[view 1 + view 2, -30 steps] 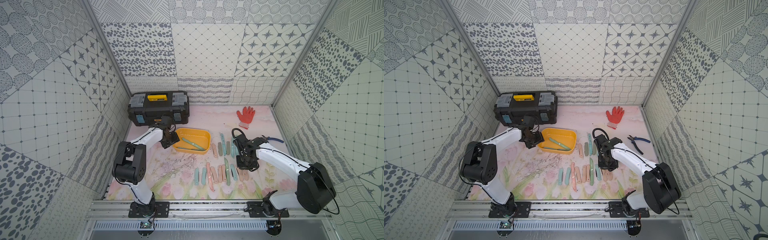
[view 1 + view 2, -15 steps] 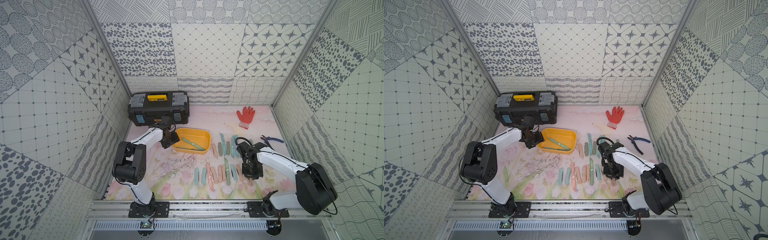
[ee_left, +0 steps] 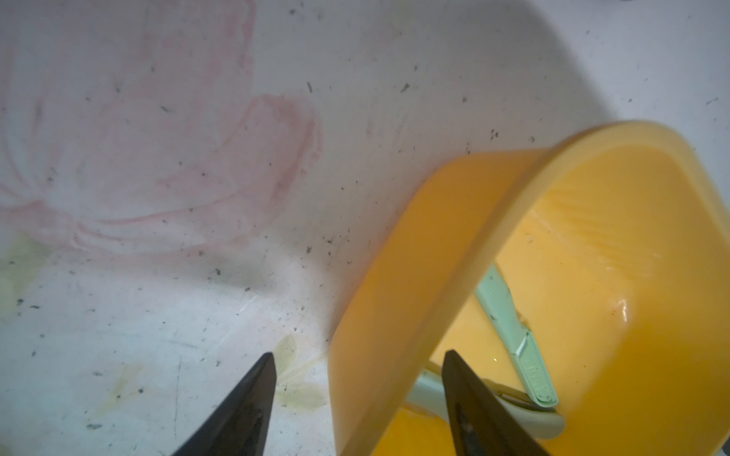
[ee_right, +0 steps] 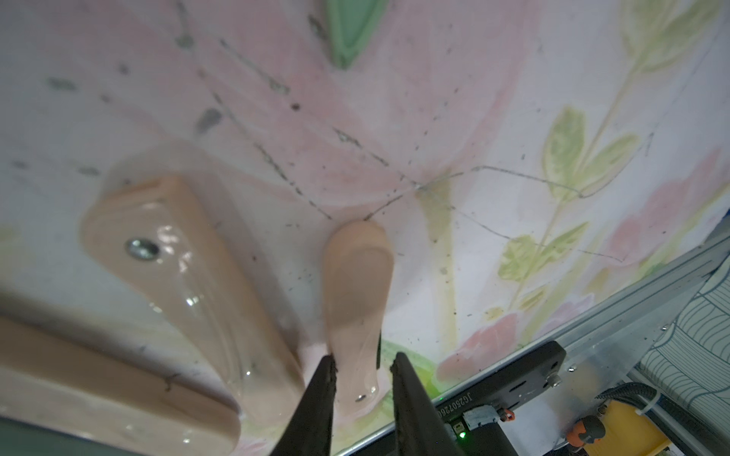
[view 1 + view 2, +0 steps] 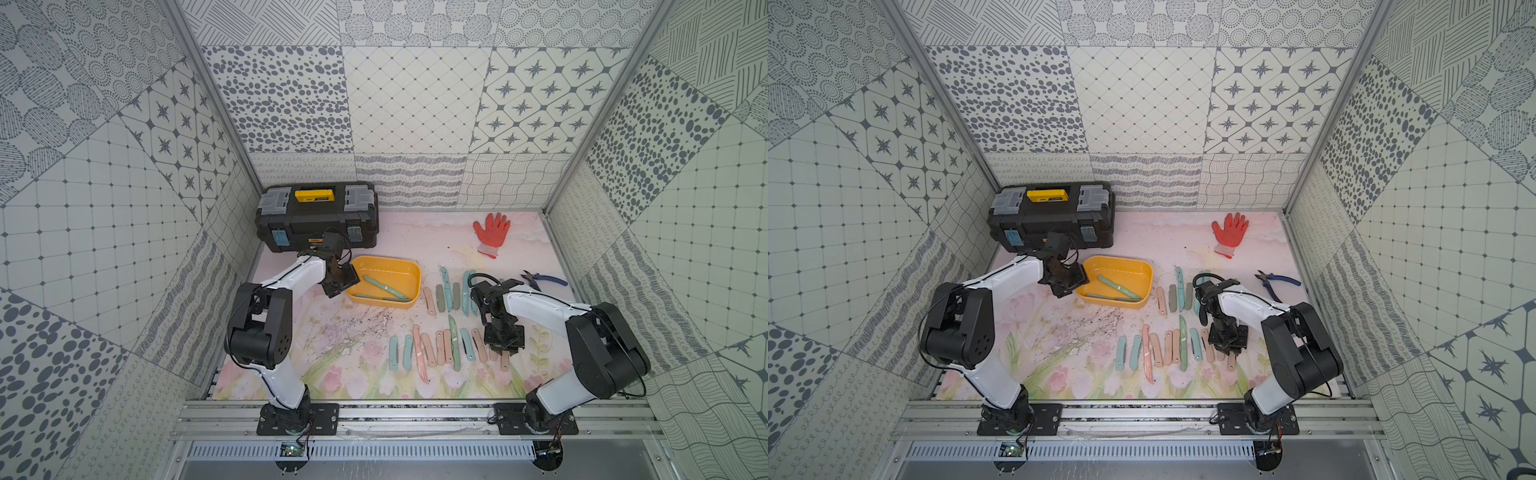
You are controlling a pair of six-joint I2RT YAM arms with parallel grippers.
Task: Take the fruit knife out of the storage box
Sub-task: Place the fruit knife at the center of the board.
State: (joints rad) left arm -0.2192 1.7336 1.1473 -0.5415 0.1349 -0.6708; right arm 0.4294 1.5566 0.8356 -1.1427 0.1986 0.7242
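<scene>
With two green fruit knives (image 5: 384, 286) lying inside, the storage box (image 5: 380, 302) is straddled at its 9 o'clock wall by the released left gripper (image 3: 357, 353), while a pink knife (image 4: 357, 284) at its 4 o'clock is flanked, ungripped, by the right gripper (image 4: 363, 356).

The storage box (image 3: 395, 276) is smooth, glossy plastic.

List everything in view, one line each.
toolbox: one, black with yellow handle, back left
storage box: one, yellow, in front of the toolbox
knives in the box: two, green, lying flat inside
knives on the mat: over a dozen, pink, teal, grey, two rows right of the box
glove: one, red, back right
pliers: one, blue-handled, far right
left gripper: one, black, open astride the box's rim
right gripper: one, black, open around a pink knife
</scene>
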